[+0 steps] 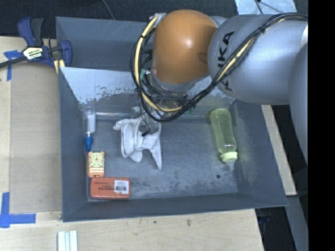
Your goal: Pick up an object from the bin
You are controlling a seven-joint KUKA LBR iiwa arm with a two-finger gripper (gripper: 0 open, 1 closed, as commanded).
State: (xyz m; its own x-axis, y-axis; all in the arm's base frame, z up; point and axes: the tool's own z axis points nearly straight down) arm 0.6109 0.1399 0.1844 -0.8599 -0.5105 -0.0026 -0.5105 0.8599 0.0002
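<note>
The grey metal bin [172,187] has a scuffed, mostly bare floor with a few loose things spread across it. The claw [148,130] hangs under the arm's orange cover, low over a crumpled white cloth [137,144] near the middle of the bin, at the cloth's upper edge. Whether it is open or closed, I cannot tell.

The cloth looks light, soft and limp. It would likely bunch and drape, so a raised fold near its centre seems the best hold.

Nothing crowds it. A yellow-green bottle [223,131] lies well apart to the right. Along the left wall lie a clear tube with a blue tip [90,128], a small yellow block [96,163] and an orange packet [109,187].
</note>
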